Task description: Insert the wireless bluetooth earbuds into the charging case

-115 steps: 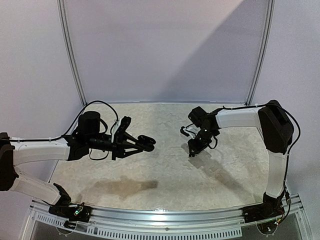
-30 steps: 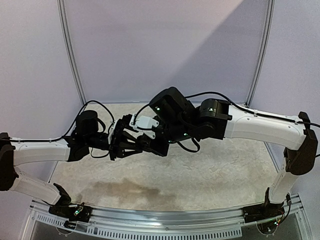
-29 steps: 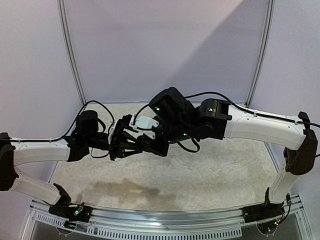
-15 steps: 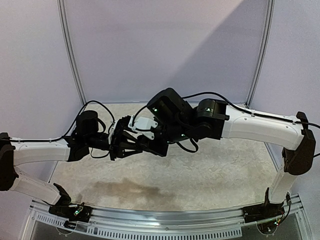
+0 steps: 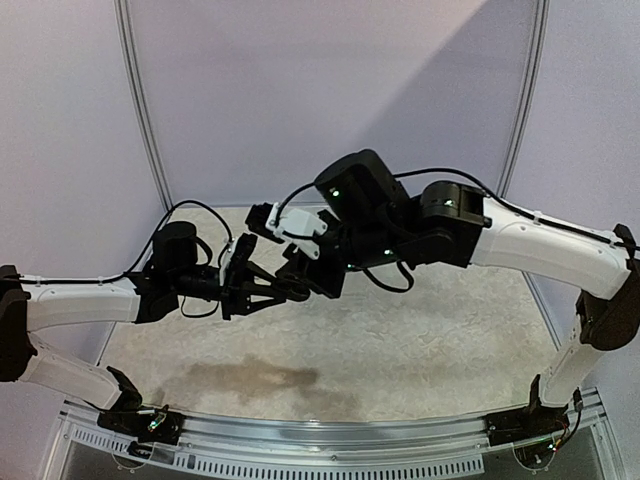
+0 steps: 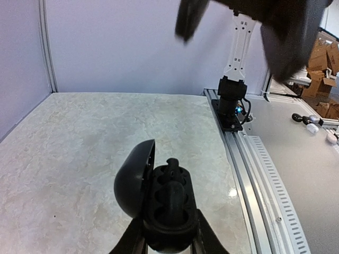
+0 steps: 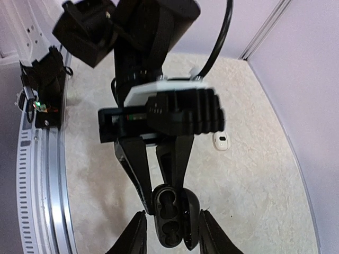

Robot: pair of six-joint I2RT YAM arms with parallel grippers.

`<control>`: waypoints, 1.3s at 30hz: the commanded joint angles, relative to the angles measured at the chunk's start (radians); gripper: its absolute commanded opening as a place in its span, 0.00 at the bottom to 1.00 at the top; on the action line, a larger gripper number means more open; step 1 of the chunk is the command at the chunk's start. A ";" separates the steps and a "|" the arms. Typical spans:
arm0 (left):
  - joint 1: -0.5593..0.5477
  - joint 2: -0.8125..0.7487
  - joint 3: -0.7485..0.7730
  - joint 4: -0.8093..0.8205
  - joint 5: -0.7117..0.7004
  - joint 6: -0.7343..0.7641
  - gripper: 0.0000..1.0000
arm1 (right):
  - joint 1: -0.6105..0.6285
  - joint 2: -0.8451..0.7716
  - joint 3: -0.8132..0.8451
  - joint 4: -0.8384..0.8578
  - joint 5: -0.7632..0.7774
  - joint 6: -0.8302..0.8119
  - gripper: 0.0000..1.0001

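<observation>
My left gripper [image 6: 169, 235] is shut on the black charging case [image 6: 170, 203], holding it in the air with its lid [image 6: 132, 182] swung open to the left. A black earbud [image 6: 174, 165] sits in the case's far socket, sticking up a little. My right gripper [image 7: 172, 212] hangs open just over the case [image 7: 170, 219], one finger on either side and neither touching it. In the top view the right gripper [image 5: 305, 272] reaches over the left gripper [image 5: 275, 293] above the middle of the table. A small white bud [image 7: 221, 141] lies on the table beyond the left gripper.
The pale marble tabletop [image 5: 430, 340] has purple walls behind and to the sides. A metal rail [image 6: 254, 174] runs along its near edge by the right arm's base [image 6: 231, 108]. Small black and white pieces [image 6: 312, 126] lie on a grey surface beyond the rail.
My right gripper was shut close over the case; it has opened and lifted away up and to the right. The left arm and the case have stayed put.
</observation>
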 commanded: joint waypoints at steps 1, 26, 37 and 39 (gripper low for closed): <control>-0.017 -0.006 0.008 -0.017 -0.013 -0.015 0.00 | -0.026 -0.076 -0.019 0.083 -0.058 0.053 0.34; -0.020 -0.013 0.011 -0.029 -0.150 -0.014 0.00 | -0.013 0.090 -0.072 0.058 0.287 0.506 0.35; -0.019 -0.004 0.018 -0.087 -0.224 -0.088 0.00 | -0.132 -0.040 -0.134 -0.096 0.472 0.680 0.39; -0.019 0.003 0.040 -0.130 -0.255 -0.114 0.00 | -0.197 -0.086 -0.214 -0.107 0.459 0.747 0.40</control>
